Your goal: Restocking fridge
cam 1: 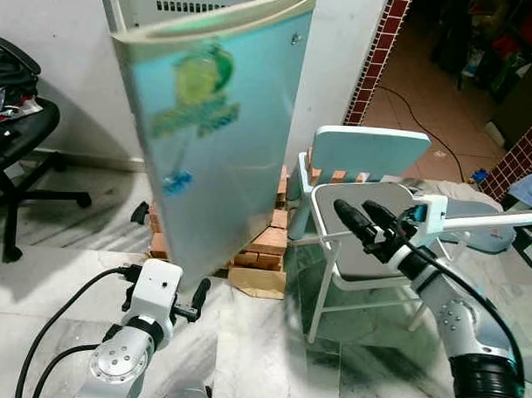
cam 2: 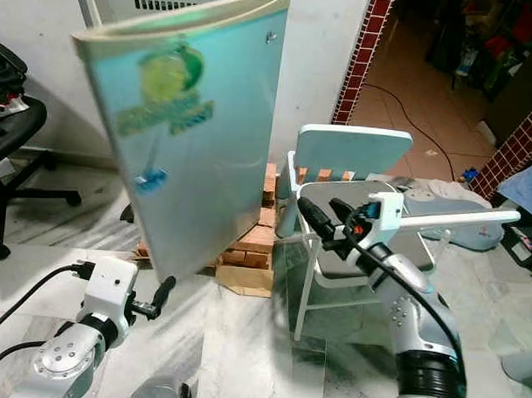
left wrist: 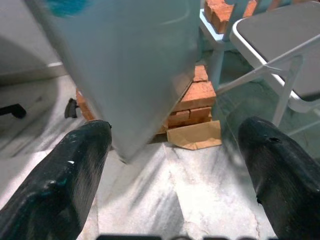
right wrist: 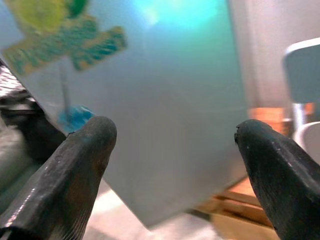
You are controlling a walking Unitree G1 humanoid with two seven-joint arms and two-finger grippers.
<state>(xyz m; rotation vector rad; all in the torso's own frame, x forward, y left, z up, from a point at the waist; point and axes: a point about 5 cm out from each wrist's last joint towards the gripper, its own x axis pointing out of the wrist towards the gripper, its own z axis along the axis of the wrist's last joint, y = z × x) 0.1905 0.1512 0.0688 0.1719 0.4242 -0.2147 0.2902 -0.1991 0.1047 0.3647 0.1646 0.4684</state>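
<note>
Marble floor [cam 1: 244, 338], pale-blue stickered fridge door [cam 1: 220, 136] ajar on bricks [cam 1: 269, 243]; both claws spread.

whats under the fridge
The fridge sits on stacked red bricks, with a flattened piece of brown cardboard on the floor in front. Its swung-out door hides the left part of the base, so the support there cannot be seen.

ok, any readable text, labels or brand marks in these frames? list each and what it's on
None can be read.
Fridge door: yellow-green round logo with a band of green lettering under it, too blurred to read.
Fridge door, lower down: small blue sticker, blurred, no legible characters.
Pale blue chair, bricks and both grippers, left gripper and right gripper: no markings visible.
</note>
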